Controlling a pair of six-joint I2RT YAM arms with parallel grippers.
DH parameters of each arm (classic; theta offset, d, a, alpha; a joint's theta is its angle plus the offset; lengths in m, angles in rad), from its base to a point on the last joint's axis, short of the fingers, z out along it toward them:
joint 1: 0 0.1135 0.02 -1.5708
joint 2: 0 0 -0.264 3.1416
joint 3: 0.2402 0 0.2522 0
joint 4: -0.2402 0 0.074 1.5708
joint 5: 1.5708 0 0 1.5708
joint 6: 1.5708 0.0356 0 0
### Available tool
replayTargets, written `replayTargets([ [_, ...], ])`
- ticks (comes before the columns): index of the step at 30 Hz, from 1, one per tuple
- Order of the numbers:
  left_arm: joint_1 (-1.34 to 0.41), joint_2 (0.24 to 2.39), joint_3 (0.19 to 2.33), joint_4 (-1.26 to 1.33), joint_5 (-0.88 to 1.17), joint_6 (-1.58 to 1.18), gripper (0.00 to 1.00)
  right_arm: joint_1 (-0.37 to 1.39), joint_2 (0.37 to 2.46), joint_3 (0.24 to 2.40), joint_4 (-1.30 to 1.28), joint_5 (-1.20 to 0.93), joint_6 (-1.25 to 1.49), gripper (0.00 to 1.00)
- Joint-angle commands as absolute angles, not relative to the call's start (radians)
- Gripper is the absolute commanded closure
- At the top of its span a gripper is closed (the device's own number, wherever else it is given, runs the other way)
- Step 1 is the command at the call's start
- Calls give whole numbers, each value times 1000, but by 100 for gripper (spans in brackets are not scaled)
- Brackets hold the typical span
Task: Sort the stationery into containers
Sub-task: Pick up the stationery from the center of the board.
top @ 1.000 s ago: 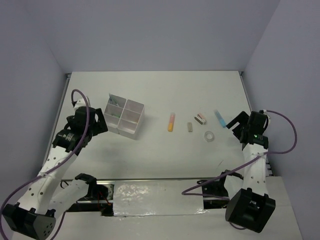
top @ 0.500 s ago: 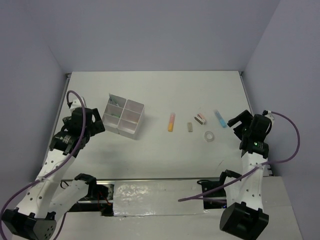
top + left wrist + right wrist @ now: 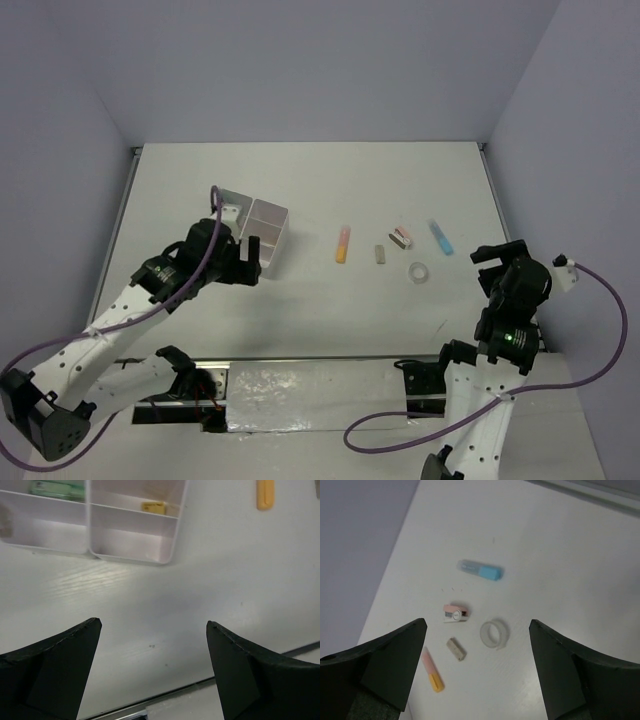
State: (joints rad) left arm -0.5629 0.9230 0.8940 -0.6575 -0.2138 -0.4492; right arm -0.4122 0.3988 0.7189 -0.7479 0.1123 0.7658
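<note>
The translucent six-compartment box (image 3: 272, 210) stands left of centre, partly hidden by my left arm. In the left wrist view the box (image 3: 175, 535) holds a green item (image 3: 57, 490) and a small yellow piece (image 3: 153, 507). My left gripper (image 3: 248, 264) is open and empty, just in front of the box (image 3: 153, 623). On the table lie a pink-orange marker (image 3: 343, 244), a tan eraser (image 3: 380, 254), a pink-white item (image 3: 402, 237), a blue marker (image 3: 441, 237) and a clear tape ring (image 3: 419, 272). My right gripper (image 3: 497, 255) is open and empty, right of them (image 3: 478, 622).
The right wrist view shows the blue marker (image 3: 481, 570), pink-white item (image 3: 455, 613), tape ring (image 3: 494, 634), eraser (image 3: 456, 649) and pink-orange marker (image 3: 432, 670) spread apart. The table's near edge runs in front of the left gripper (image 3: 210, 685). Walls close in on both sides.
My left arm has swung right, across the front of the box. My right arm has risen, away from the blue marker. No item has moved.
</note>
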Motion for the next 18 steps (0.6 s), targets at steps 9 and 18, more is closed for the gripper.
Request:
replayTargets([
  [9, -618, 962, 913, -689, -343, -477, 1, -411, 557, 867, -839, 88, 592, 9],
  [18, -508, 983, 899, -654, -287, -462, 1, -411, 679, 787, -767, 285, 730, 9],
])
